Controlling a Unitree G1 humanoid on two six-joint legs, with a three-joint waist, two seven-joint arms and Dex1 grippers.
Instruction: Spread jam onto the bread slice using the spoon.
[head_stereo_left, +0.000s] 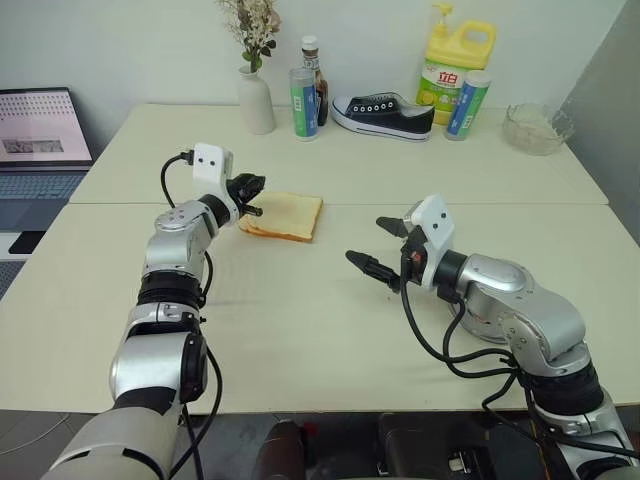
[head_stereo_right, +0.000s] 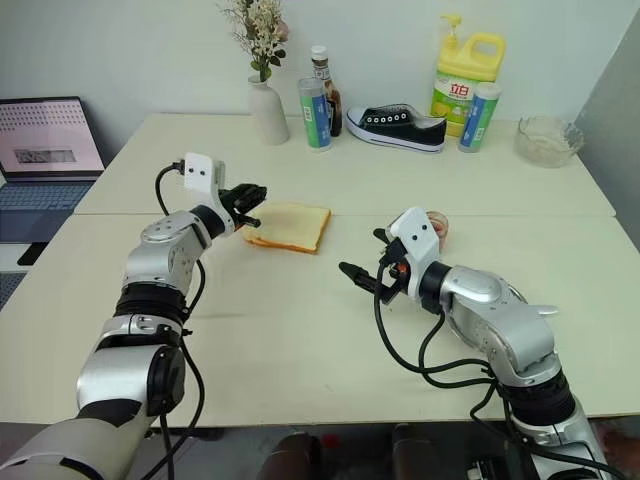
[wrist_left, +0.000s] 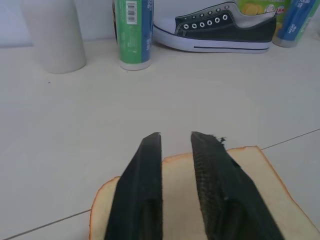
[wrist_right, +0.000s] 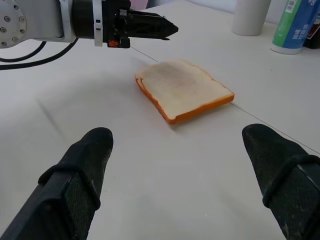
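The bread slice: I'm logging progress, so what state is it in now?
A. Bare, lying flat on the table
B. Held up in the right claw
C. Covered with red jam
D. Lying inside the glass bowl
A: the bread slice lies flat on the table with a plain pale top and no jam on it; the right claw is open and empty, and apart from the bread.

Two pale tables (head_stereo_left: 300, 330) are sitting pushed together before me. The bread slice (head_stereo_left: 285, 215) is lying near their seam, while a white vase (head_stereo_left: 256, 100), tubes, a black shoe (head_stereo_left: 385, 114), a yellow bottle (head_stereo_left: 455, 65) and a glass bowl (head_stereo_left: 537, 128) are standing along the far edge.
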